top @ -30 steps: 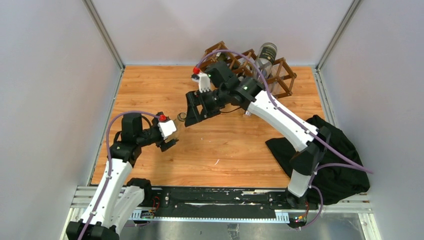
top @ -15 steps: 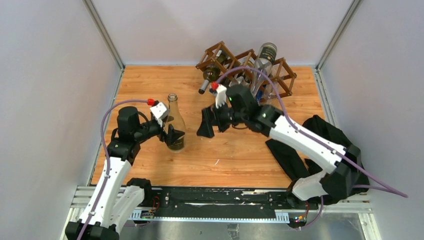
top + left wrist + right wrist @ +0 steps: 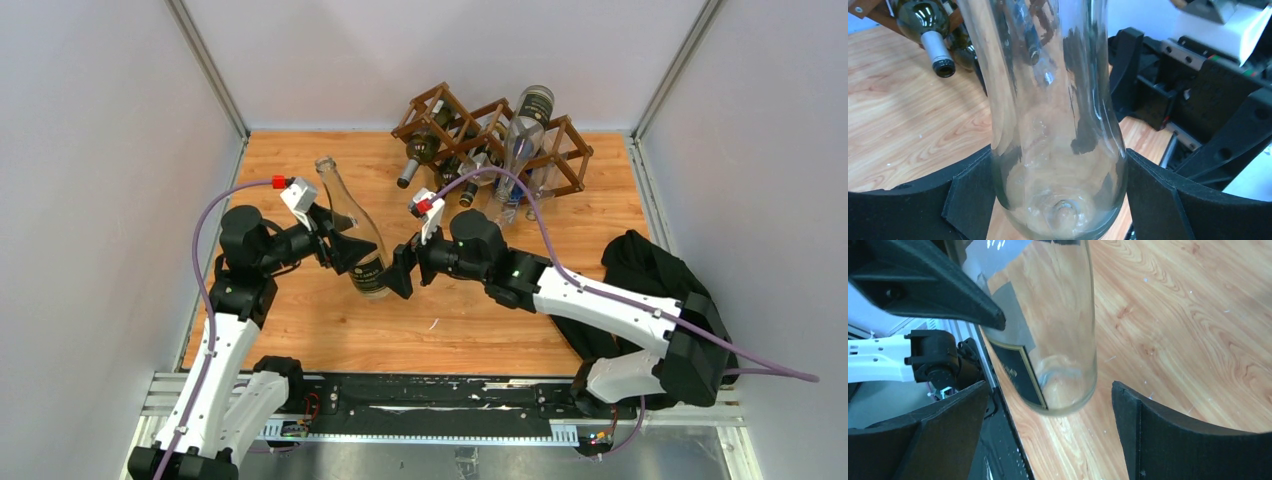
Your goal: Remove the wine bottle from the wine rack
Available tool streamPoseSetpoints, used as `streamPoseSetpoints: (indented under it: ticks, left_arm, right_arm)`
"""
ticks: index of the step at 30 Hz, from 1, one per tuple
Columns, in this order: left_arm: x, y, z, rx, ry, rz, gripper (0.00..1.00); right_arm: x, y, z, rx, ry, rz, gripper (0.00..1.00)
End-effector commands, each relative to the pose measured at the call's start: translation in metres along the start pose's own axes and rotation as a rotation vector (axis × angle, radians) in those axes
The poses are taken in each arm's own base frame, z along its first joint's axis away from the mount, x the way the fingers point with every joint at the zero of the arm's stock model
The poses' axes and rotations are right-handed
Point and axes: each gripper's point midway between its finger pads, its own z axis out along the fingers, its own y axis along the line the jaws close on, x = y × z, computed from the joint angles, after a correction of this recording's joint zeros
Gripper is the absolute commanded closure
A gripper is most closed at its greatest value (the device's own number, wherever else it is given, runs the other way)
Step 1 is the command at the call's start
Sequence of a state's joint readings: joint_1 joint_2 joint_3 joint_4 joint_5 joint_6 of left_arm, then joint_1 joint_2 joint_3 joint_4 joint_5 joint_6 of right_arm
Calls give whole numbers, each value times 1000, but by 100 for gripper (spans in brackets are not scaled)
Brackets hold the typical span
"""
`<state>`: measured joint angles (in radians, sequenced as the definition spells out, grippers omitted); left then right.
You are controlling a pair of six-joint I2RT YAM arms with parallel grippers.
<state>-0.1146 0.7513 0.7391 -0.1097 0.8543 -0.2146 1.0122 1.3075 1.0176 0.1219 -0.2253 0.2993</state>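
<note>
A clear wine bottle (image 3: pixel 352 240) with a dark label is off the rack and tilted, neck leaning back-left. My left gripper (image 3: pixel 345 248) is shut on its lower body; in the left wrist view both black fingers (image 3: pixel 968 200) press the glass (image 3: pixel 1058 125) on either side. My right gripper (image 3: pixel 402 270) is open just right of the bottle's base; in the right wrist view the base (image 3: pixel 1063 355) sits between its spread fingers (image 3: pixel 1143 430), touching neither. The dark brown lattice wine rack (image 3: pixel 570 150) stands at the back of the table.
The rack holds several more bottles, one dark green (image 3: pixel 418 152) and one clear (image 3: pixel 520 145), necks pointing forward. A black cloth (image 3: pixel 660 310) lies at the right edge. Grey walls enclose the table on three sides.
The bottle, standing upright in my left gripper half a second ago, is now tilted and shifted slightly back. My right arm has moved down a little, its open gripper now by the bottle's base.
</note>
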Motion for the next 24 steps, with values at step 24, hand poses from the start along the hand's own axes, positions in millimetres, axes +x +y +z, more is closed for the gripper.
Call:
streamPoseSetpoints:
  ticks: [24]
  left_arm:
    - [-90, -62, -16, 182, -236, -62, 100]
  right_arm:
    - [-25, 17, 46, 33, -186, -149, 21]
